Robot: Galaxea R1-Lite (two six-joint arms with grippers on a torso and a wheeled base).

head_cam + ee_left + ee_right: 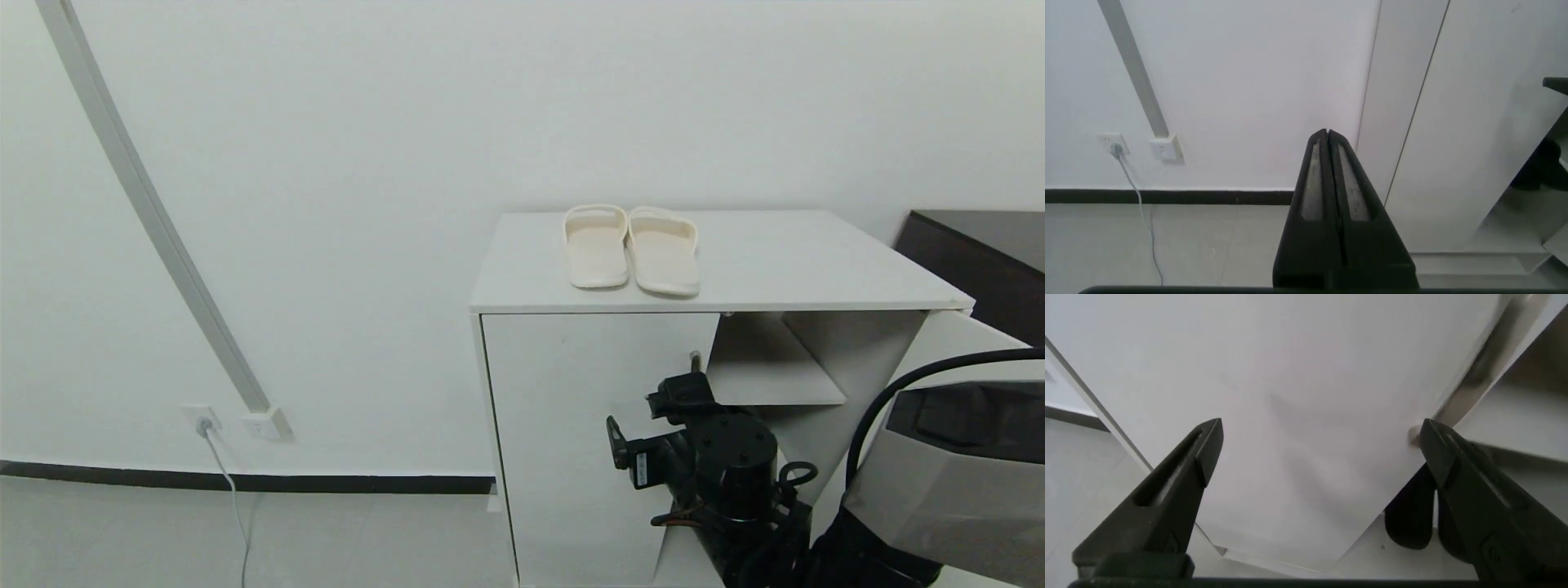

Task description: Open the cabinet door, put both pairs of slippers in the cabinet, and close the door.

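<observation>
Cream slippers (631, 249) of a foam-like material lie on top of the white cabinet (784, 261). It is one pair, side by side and touching, heels toward the front edge. In the head view the right door (963, 343) stands open and the left door (588, 425) is closed. A shelf (775, 376) shows inside, and the right arm (727, 457) is low before the opening.

In the left wrist view the left hand (1327, 188) has its fingers pressed together with nothing between them. It points toward the wall (1249, 82) beside the cabinet, where a socket (1113, 145) sits low.

In the right wrist view the right hand (1319, 457) is spread wide and holds nothing. It is close to a white door panel, with a grey bar (1478, 367) near one finger, perhaps the handle.

I judge the slippers light, soft and bendy, not fragile. A good hold is across the strap band, or on the two inner walls that touch, so both lift together. A thin sole edge may flex and slip out.
</observation>
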